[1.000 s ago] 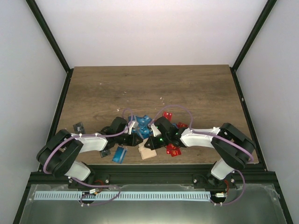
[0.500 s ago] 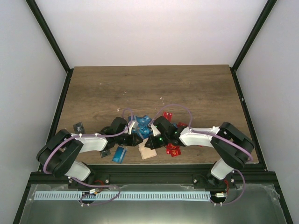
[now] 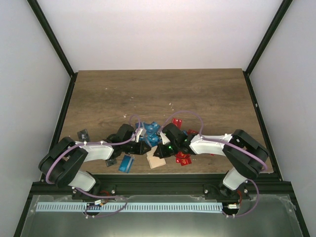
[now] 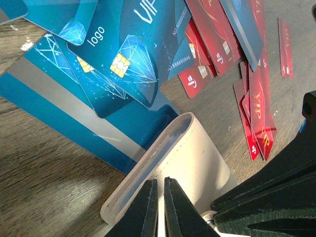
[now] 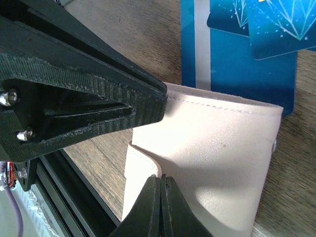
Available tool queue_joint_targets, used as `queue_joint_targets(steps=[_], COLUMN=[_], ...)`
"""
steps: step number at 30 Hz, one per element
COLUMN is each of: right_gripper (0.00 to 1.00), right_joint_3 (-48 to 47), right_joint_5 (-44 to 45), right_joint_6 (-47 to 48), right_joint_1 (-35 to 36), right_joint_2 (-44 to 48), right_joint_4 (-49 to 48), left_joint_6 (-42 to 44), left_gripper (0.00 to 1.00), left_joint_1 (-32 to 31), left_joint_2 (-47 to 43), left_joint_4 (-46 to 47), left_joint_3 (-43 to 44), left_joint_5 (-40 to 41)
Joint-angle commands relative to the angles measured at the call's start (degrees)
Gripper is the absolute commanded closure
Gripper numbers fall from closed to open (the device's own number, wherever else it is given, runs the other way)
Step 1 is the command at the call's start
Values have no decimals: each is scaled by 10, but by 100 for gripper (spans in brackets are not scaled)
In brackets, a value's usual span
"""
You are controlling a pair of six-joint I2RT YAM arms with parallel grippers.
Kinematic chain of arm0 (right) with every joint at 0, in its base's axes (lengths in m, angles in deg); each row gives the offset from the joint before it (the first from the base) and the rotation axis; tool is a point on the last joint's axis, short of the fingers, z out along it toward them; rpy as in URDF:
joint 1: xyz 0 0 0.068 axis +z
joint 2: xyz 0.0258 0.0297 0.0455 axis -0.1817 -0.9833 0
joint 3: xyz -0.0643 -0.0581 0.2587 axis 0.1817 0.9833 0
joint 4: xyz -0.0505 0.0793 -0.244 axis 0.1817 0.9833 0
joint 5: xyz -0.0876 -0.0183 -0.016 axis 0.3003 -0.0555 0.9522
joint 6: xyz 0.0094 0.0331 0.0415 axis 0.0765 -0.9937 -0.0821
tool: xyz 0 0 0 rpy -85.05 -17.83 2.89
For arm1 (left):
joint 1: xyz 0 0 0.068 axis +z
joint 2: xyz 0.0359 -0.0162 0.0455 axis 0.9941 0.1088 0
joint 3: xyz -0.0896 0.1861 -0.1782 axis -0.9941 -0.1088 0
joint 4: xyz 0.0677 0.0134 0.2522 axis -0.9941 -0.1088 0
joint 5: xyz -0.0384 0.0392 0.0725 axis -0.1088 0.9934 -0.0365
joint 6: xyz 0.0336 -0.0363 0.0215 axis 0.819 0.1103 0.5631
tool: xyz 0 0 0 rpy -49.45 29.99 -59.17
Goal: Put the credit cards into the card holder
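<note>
The pale beige card holder [image 3: 157, 162] lies at the near middle of the table, also in the left wrist view [image 4: 197, 158] and the right wrist view [image 5: 217, 148]. My left gripper [image 3: 144, 147] [image 4: 158, 180] is pinched almost shut on the holder's edge. My right gripper [image 3: 159, 151] [image 5: 161, 177] is shut on a raised flap of the holder. Blue credit cards [image 4: 123, 59] [image 3: 153, 132] lie fanned just beyond the holder, one partly under it. Red credit cards [image 4: 256, 113] [image 3: 183, 158] lie to its right.
A single blue card [image 3: 127, 163] lies near the front edge on the left. A dark card [image 3: 83, 134] sits at the far left and a red card [image 3: 177, 122] behind the pile. The black front rail [image 3: 158, 183] runs close in front of the holder.
</note>
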Motion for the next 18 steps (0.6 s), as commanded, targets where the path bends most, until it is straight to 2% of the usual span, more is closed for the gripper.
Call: queue_joint_targets(steps=[1, 18], right_gripper=[99, 99], right_joint_3=[-14, 8], right_joint_5=[-6, -17], right_joint_6=[-5, -17], right_joint_1=[4, 9], right_joint_2=[-1, -17], right_joint_4=[2, -9], left_joint_6=[9, 10], left_gripper=[93, 93], left_joint_1=[-1, -2], left_joint_2=[3, 3], left_joint_4=[-10, -15], left_joint_3=[-8, -6], left_joint_5=[23, 26])
